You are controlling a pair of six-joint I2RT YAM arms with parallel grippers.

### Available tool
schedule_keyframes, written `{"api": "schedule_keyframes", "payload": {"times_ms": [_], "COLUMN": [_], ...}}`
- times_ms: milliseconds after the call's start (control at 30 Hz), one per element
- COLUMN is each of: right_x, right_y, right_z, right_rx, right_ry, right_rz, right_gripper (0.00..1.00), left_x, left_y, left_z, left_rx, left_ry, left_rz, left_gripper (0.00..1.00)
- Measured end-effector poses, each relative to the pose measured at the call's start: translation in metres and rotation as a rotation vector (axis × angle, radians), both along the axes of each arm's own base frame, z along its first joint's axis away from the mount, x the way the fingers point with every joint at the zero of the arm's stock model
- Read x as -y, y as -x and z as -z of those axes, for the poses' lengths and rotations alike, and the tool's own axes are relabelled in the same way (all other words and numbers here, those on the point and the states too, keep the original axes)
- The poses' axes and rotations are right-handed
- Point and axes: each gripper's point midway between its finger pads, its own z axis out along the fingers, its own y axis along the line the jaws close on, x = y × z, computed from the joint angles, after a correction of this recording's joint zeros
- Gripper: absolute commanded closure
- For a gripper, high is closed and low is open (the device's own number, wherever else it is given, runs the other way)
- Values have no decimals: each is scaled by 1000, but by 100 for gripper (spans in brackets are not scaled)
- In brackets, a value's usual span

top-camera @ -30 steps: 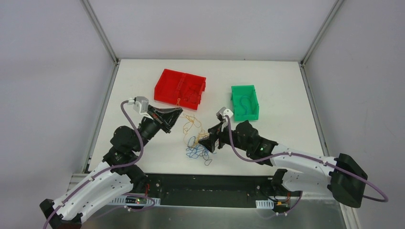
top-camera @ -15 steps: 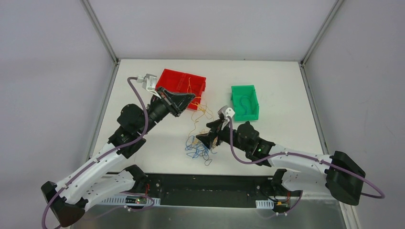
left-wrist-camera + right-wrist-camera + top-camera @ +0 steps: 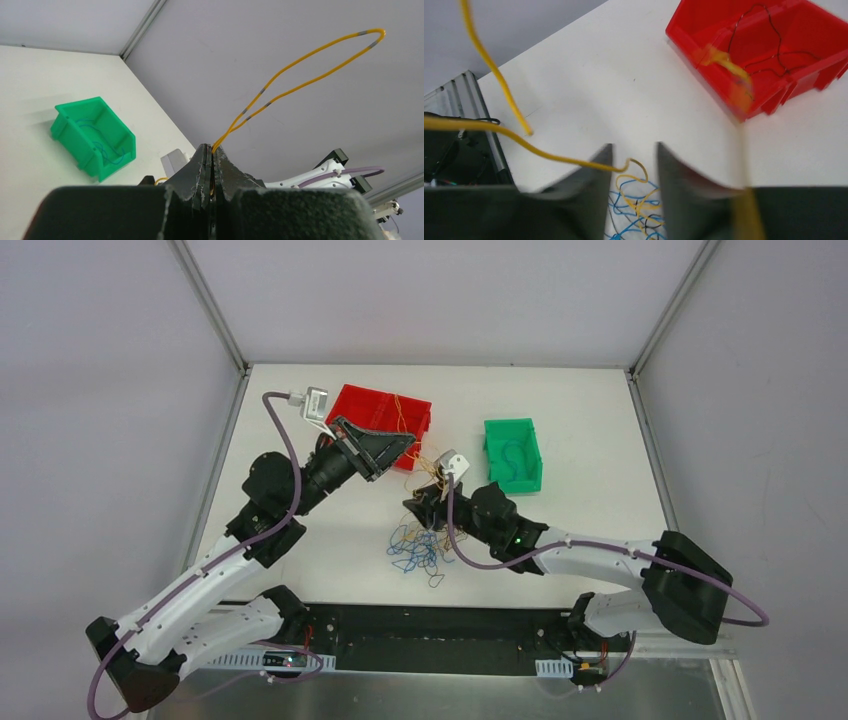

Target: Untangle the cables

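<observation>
The white table (image 3: 600, 430) sits between plain grey walls. My left pincer (image 3: 405, 443) is clenched on a thin yellow wire (image 3: 261, 91). It has gone up and away from the pile and now hangs over the red plastic bin (image 3: 350, 405) in the upper middle of the frame. My right pincer (image 3: 418, 510) has slid up after it, fingers apart, holding nothing. The curly blue wire tangle (image 3: 415, 552) lies low in the middle. I think the yellow one is almost free.
</observation>
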Motion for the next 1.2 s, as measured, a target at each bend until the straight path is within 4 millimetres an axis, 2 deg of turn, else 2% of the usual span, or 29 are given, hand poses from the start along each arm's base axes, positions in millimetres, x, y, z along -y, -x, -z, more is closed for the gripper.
{"api": "schedule_keyframes", "payload": {"times_ms": [33, 67, 200, 300, 400, 500, 600, 700, 767, 833, 967, 1067, 1200], "right_x": [-5, -10, -10, -3, 10, 27, 54, 85, 102, 110, 110, 110, 105], "right_y": [-3, -5, -12, -18, -23, -30, -37, -47, -53, -56, -54, -51, -43], "right_z": [-2, -5, -11, -10, 1, 18, 42, 58, 59, 56, 52, 55, 59], "right_rx": [0, -2, -29, -68, -136, -207, -279, -330, -350, -356, -366, -375, -389], "right_ry": [-2, -9, -46, -63, -57, -33, 13, 39, 34, 13, -6, 9, 29], "right_rz": [1, 2, 51, 118, 210, 320, 446, 565, 630, 661, 663, 653, 621], "right_gripper": [95, 100, 100, 100, 100, 100, 100, 100, 100, 100, 100, 100, 100], "left_x": [0, 0, -5, -21, -48, -90, -134, -161, -170, -174, -176, -179, -186], "left_y": [-1, -1, -8, -18, -29, -40, -48, -53, -59, -65, -81, -100, -136], "left_z": [0, 0, 4, 4, -2, -14, -20, -20, -16, -13, -4, 13, 46], "left_rx": [-4, -7, -25, -23, 0, 27, 39, 45, 43, 50, 49, 16, -65], "left_ry": [2, 3, -11, -50, -94, -134, -174, -232, -283, -330, -411, -471, -518], "left_rz": [-1, -4, -54, -159, -314, -532, -758, -908, -977, -1021, -1081, -1109, -1130], "left_gripper": [100, 100, 100, 100, 100, 100, 100, 100, 100, 100, 100, 100, 100]}}
